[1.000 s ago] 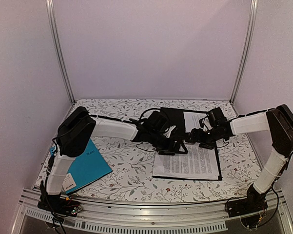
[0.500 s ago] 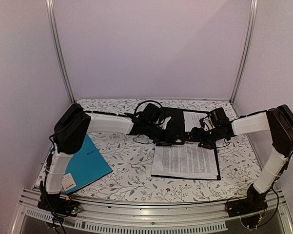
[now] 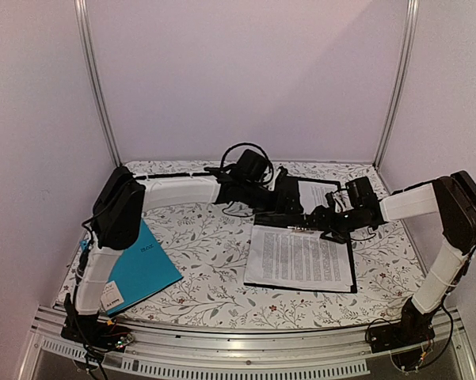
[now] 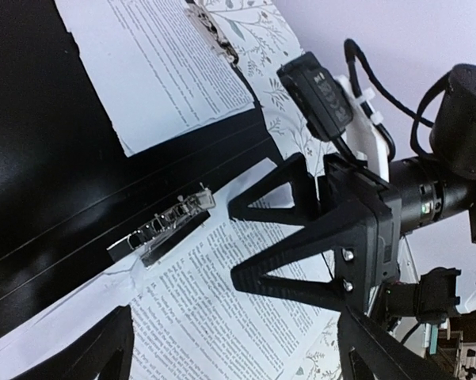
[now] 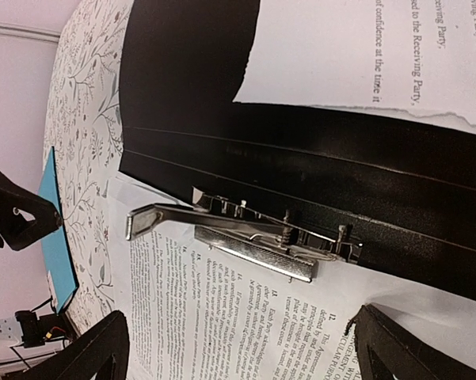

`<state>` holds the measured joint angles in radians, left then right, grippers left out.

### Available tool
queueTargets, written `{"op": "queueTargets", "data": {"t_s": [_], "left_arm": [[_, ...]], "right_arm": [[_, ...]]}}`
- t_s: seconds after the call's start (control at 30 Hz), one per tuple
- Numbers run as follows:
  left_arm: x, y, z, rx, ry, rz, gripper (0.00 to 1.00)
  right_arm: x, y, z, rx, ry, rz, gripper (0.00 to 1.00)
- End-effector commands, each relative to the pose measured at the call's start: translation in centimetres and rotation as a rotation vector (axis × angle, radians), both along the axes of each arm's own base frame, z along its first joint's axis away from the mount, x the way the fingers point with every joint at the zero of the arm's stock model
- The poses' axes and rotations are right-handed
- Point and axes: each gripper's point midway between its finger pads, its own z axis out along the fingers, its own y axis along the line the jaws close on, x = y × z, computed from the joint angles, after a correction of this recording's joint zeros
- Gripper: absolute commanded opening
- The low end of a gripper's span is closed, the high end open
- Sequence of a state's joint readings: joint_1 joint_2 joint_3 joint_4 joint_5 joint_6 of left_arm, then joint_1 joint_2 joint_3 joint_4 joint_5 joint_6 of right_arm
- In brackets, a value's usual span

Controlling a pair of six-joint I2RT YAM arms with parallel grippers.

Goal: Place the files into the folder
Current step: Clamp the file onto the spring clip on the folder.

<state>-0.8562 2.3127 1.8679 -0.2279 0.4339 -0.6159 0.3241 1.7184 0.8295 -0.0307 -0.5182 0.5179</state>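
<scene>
The black folder lies open on the floral table; it also shows in the left wrist view. One printed sheet lies on its near half, and another sheet on its far half. The silver clip sits at the spine with its bar over the near sheet's top edge; it also shows in the left wrist view. My left gripper hovers open and empty over the spine. My right gripper is open and empty just right of the clip, and shows in the left wrist view.
A teal-blue folder lies at the near left under the left arm. A black cable loops above the left wrist. Walls with metal posts close in the back and sides.
My left gripper has moved up and back from the near sheet's top-left corner to over the spine. My right gripper has barely moved. The sheets stay in the folder.
</scene>
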Motion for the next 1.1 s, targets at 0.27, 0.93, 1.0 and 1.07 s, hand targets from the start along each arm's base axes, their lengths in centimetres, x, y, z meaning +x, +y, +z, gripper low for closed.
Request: {"op": "queueTargets", "data": {"t_s": [0.27, 0.93, 1.0, 1.07], "left_arm": [[3.5, 0.4, -5.7, 0.162, 0.052, 0.122, 0.73], [2.9, -3.0, -4.4, -0.018, 0.082, 0.067, 0.65], [2.8, -3.4, -3.9, -0.033, 0.071, 0.055, 0.65], [3.0, -3.5, -3.8, -0.023, 0.06, 0.057, 0.65]], "right_arm": [[-0.5, -0.3, -1.6, 0.088, 0.038, 0.011, 0.99], [-0.3, -1.0, -2.2, 0.128, 0.06, -0.017, 0.99], [-0.3, -1.0, -2.3, 0.131, 0.062, -0.018, 0.99], [-0.3, -0.9, -2.3, 0.136, 0.066, -0.017, 0.99]]}}
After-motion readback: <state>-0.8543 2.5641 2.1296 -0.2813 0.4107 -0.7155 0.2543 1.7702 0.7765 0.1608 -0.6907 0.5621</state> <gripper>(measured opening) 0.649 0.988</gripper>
